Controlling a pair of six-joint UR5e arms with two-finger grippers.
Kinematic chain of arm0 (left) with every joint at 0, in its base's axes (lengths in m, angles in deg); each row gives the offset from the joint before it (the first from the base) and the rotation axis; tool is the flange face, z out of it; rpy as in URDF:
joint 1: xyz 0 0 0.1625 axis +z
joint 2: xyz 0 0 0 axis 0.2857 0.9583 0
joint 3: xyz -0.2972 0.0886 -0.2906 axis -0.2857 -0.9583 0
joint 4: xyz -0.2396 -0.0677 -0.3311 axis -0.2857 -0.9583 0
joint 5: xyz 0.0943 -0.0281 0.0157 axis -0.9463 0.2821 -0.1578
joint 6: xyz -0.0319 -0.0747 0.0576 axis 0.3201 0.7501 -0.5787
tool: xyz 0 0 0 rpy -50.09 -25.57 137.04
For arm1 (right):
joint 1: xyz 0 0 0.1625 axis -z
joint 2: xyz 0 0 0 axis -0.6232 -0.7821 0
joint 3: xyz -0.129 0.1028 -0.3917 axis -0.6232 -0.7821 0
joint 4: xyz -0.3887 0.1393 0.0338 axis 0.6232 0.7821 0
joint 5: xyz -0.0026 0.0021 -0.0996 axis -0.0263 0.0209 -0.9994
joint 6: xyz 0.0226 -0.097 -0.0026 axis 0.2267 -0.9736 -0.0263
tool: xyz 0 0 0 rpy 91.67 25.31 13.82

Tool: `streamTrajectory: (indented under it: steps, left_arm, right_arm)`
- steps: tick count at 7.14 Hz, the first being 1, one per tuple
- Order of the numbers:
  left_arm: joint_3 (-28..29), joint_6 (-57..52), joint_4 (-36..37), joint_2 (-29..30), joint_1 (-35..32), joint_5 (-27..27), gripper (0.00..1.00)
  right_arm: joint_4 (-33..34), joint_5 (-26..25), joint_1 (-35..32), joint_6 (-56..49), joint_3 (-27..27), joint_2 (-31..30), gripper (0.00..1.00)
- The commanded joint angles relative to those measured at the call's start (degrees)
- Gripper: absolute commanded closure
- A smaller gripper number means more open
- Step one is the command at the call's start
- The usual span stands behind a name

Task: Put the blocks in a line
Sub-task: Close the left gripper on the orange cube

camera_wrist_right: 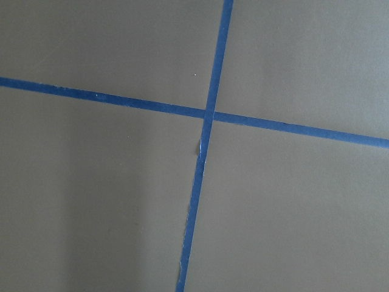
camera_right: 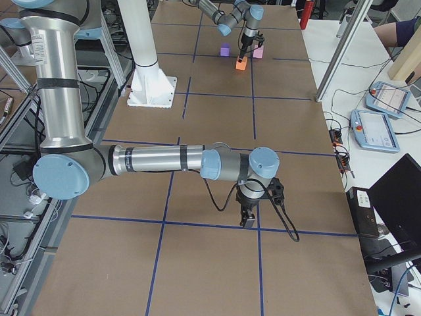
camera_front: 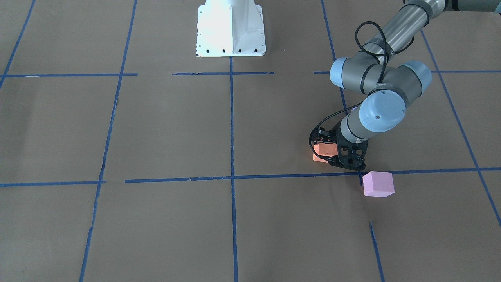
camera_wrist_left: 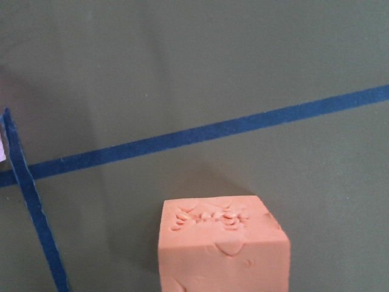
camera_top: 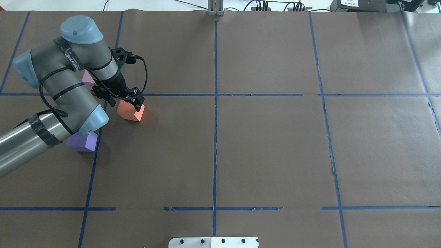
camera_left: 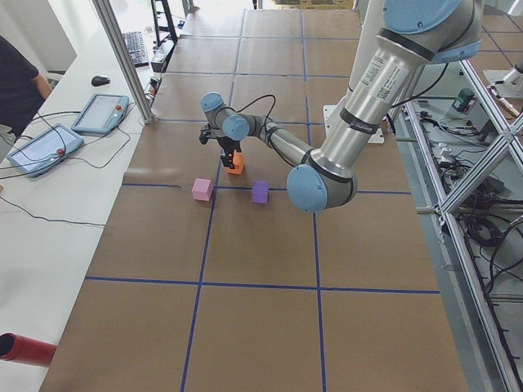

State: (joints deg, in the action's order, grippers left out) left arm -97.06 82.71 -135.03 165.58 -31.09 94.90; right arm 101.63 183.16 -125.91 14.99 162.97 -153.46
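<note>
Left gripper (camera_top: 126,104): your jaws are open at the orange block (camera_top: 131,112).
Pink block (camera_front: 377,183): ten o'clock of orange, overhead.
Right gripper (camera_right: 248,220): jaws, cannot tell.

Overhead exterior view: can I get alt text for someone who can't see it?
The robot's left arm reaches in from the left edge, jaws open at an orange block on brown paper gridded with blue tape. A pink block peeks out behind its wrist; a purple block sits partly hidden by its elbow.
</note>
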Motion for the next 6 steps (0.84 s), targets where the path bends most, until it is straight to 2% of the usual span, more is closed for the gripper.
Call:
streamTrajectory:
  steps: [1, 3, 6]
  left_arm:
    - [1.9, 2.3, -1.8, 0.8, 0.2, -0.1, 0.02]
    - [2.2, 3.7, -3.2, 0.6, 1.3, -0.1, 0.03]
    - [2.5, 3.7, -3.8, 0.3, 1.5, -0.2, 0.16]
  right_arm:
    - [0.0, 0.0, 0.0, 0.0, 0.0, 0.0, 0.0]
    - [0.0, 0.0, 0.0, 0.0, 0.0, 0.0, 0.0]
    - [0.0, 0.0, 0.0, 0.0, 0.0, 0.0, 0.0]
